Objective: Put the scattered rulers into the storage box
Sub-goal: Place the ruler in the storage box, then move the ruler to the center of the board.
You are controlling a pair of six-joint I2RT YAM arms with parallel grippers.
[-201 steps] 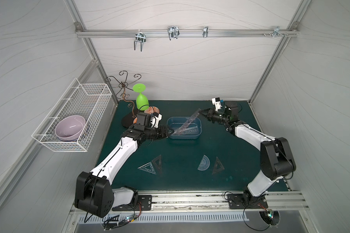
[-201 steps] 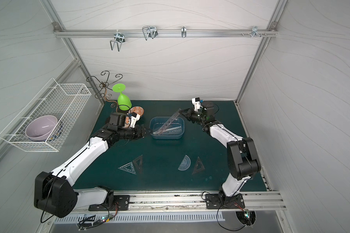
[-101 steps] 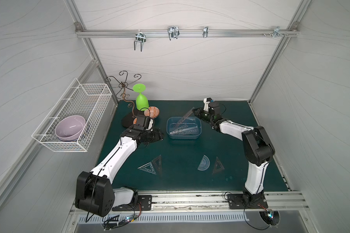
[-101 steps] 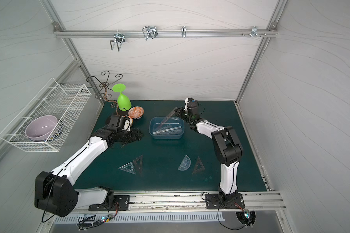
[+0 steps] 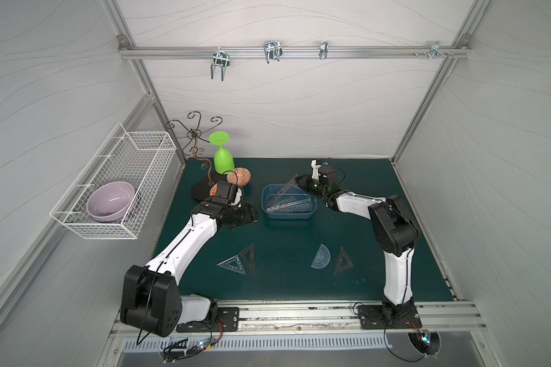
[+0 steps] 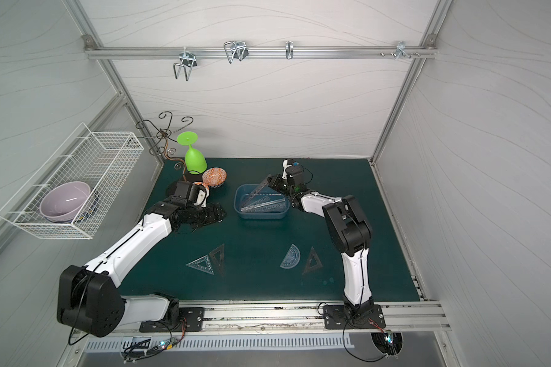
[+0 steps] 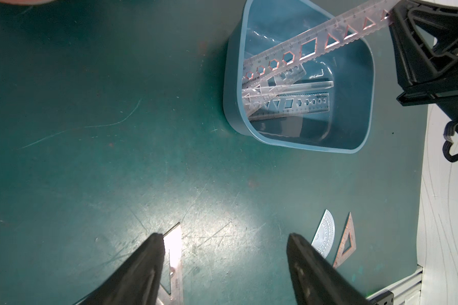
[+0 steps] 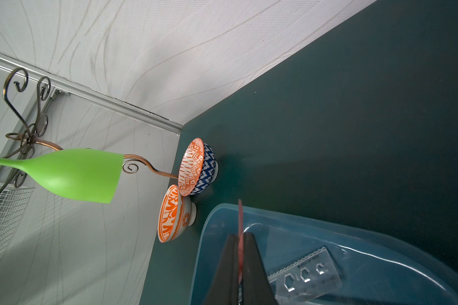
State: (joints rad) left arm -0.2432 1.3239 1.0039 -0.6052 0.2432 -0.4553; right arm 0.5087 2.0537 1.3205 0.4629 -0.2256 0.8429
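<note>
White panelled walls enclose a dark green counter (image 5: 283,295). The blue storage box (image 5: 287,216) sits toward the middle of the back edge, with clear strip rulers (image 5: 295,207) lying inside. The right fingers (image 8: 229,260) pinch a long stencil ruler (image 7: 323,39), its low end down in the box. The left fingers (image 7: 146,256) hang spread wide, holding nothing, on the box's side nearer the left edge. A pair of set squares (image 5: 234,265), a protractor (image 5: 321,256) and a dark set square (image 5: 343,262) lie toward the front edge.

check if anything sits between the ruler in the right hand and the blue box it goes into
Nothing visible does. The right hand pinches one end of the long ruler; its other end already dips inside the storage box, above the rulers lying flat there.
</note>
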